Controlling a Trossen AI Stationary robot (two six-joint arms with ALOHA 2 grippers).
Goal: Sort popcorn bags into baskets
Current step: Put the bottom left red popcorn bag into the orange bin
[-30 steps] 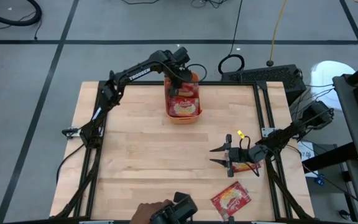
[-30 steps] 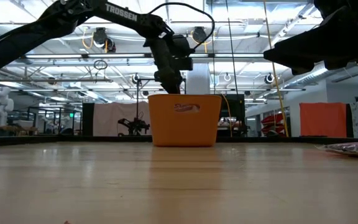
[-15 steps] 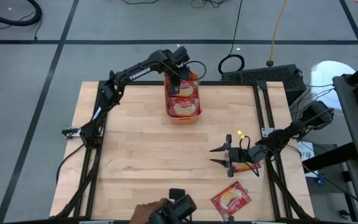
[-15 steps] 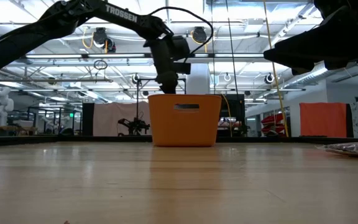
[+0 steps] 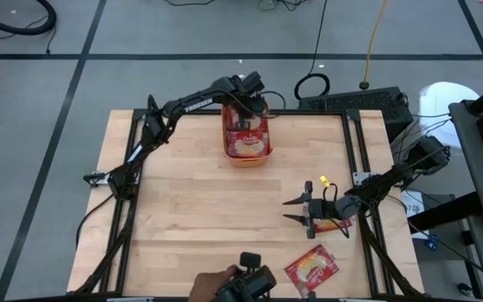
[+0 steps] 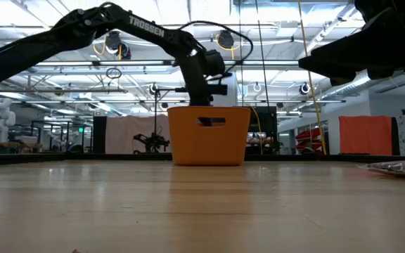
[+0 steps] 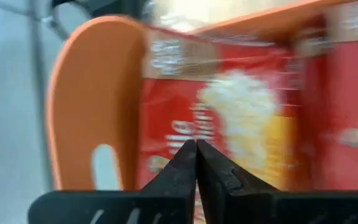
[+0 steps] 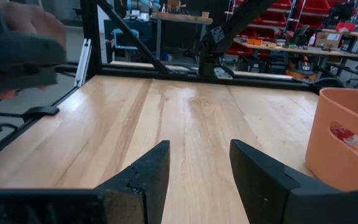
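At the top centre of the high view, the left gripper (image 5: 246,99) hangs over the orange basket (image 5: 247,157), fingers pressed together and empty, popcorn bags (image 5: 246,143) lying inside. The right gripper (image 5: 294,210), fingers spread, hovers at right of centre above the table (image 5: 191,201); another bag (image 5: 311,268) lies at the lower edge.

Popcorn bags (image 5: 246,141) in basket (image 5: 265,156)

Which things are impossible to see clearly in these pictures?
- How many popcorn bags are stacked in the orange basket: its wall hides them in the low view, upper bags cover lower ones in the high view.
- Bag print: blurred in the left wrist view.
- Bag under the right tool: mostly covered by the arm.
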